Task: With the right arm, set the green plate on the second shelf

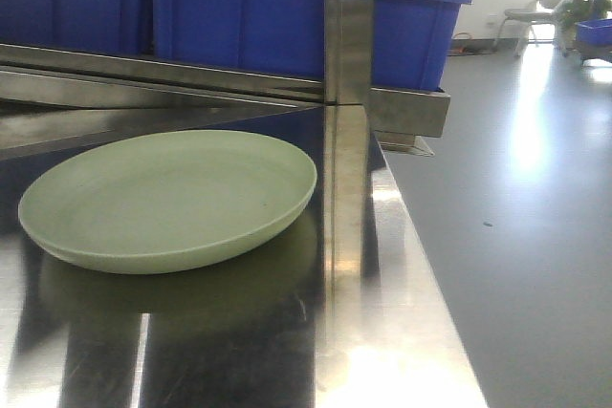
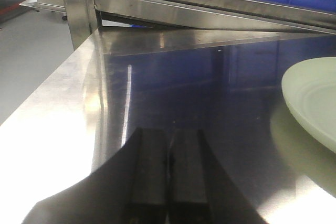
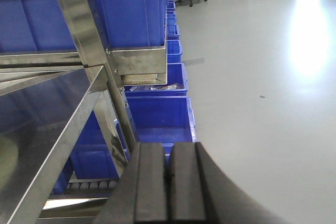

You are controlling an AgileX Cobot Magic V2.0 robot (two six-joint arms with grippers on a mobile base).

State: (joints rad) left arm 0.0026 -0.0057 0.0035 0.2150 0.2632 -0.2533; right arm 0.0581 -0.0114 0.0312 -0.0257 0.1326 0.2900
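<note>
Two end effectors are in sight, and neither holds anything. Starting at the left, the left end effector [image 2: 169,139] hangs low over the bare steel shelf [image 2: 173,77], its two dark fingers [image 2: 149,166] pressed together with only a thin seam between them. It touches nothing, and the green plate [image 2: 315,98] lies apart from it, off to its right.

From the front, the plate [image 1: 167,200] rests flat and right way up on the shelf, its reflection showing in the metal beneath. A steel upright post [image 1: 346,140] stands just to its right, and blue bins [image 1: 287,16] sit on the rack level above.

Further right, the right end effector [image 3: 168,153] is likewise closed tight and empty. It hangs out past the shelf's right edge [image 3: 63,140], above blue crates [image 3: 157,114] lower down and the grey floor [image 3: 262,103].
</note>
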